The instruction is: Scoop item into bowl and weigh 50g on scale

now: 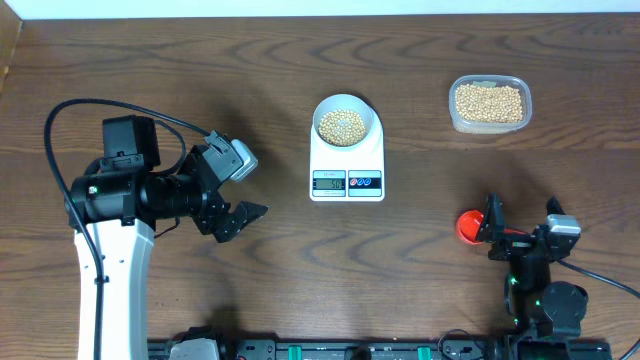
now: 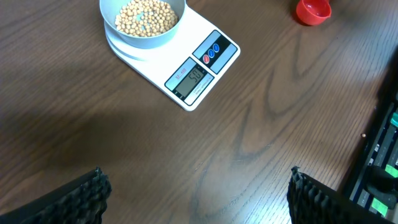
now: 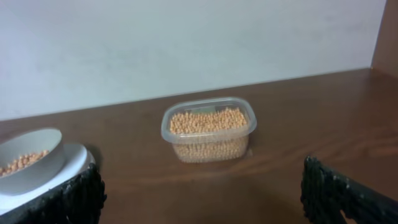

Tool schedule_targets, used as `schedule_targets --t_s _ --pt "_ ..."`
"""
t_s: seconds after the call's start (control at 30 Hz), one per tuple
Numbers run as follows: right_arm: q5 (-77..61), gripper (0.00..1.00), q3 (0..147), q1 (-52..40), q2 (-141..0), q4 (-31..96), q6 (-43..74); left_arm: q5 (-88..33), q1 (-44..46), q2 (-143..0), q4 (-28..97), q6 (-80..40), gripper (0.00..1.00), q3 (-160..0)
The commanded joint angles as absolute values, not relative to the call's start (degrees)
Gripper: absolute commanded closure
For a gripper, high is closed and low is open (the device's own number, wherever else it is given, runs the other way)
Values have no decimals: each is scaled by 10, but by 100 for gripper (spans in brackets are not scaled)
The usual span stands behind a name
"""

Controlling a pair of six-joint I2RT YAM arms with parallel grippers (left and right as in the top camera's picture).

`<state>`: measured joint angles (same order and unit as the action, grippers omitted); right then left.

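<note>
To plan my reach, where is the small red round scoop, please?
Overhead view: the small red round scoop sits on the right, beside the black right gripper.

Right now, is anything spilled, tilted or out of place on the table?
Nothing stands out. The bowl sits upright on the scale with the beans inside, and I see none loose on the table. The tub stands upright too. The red scoop lies beside the right gripper.
</note>
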<state>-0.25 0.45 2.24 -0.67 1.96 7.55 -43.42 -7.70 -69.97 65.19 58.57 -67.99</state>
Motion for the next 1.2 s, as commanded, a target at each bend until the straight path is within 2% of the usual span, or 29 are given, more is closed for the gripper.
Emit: schedule_targets --t_s 0.0,0.43,1.17 --pt "-6 1 3 25 -3 45 43 -443 -76 -696 653 593 7 -695" --pt "-10 1 3 12 -3 45 -14 -443 -76 -696 653 593 7 -695" --pt "-10 1 3 11 -3 44 -14 -443 -76 -696 653 593 7 -695"
